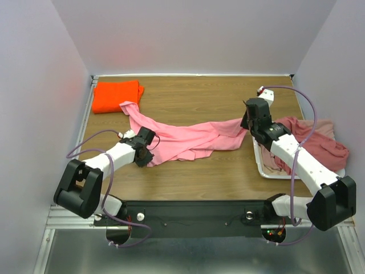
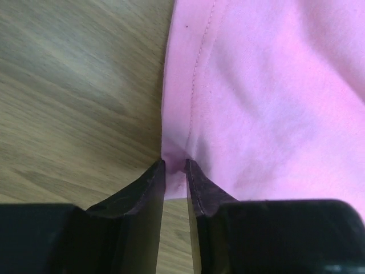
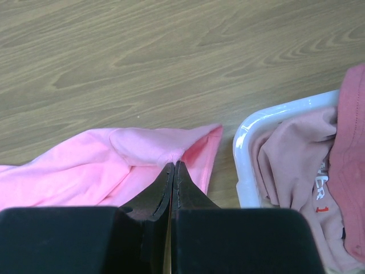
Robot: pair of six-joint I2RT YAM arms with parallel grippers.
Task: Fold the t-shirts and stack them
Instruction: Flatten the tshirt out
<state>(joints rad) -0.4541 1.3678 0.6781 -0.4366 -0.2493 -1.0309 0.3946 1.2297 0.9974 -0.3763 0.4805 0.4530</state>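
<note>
The light pink t-shirt (image 1: 191,140) lies strung out across the middle of the wooden surface (image 1: 194,97), crumpled and twisted, not yet flat. One tip of it reaches up to the near corner of the folded orange t-shirt (image 1: 116,96), which sits in the far left corner.

The left end effector (image 2: 175,168) is at the shirt's near-left edge. Its jaws stand narrow with a small pinch of stitched hem between them, still closing on the cloth. The right end effector (image 3: 173,166) is at the shirt's other end. Its jaws are pressed together on a fold of pink fabric, just beside the rim of the white tray (image 3: 245,134).

That tray, at the right side, holds the unfolded ones: a pale pink t-shirt (image 3: 291,154) with some printing on it, and a dusty rose t-shirt (image 1: 325,145) draped over the tray's far side.

As I judge it, one shirt is done and the step in hand is spreading the second one out before folding. Once both ends are gripped, the next move calls for lifting and drawing the two holds apart evenly, so the twist falls out, and then laying the shirt flat on bare wood. The left pinch is shallow and could slip under tension. The tip touching the orange shirt could also drag that fold open.
</note>
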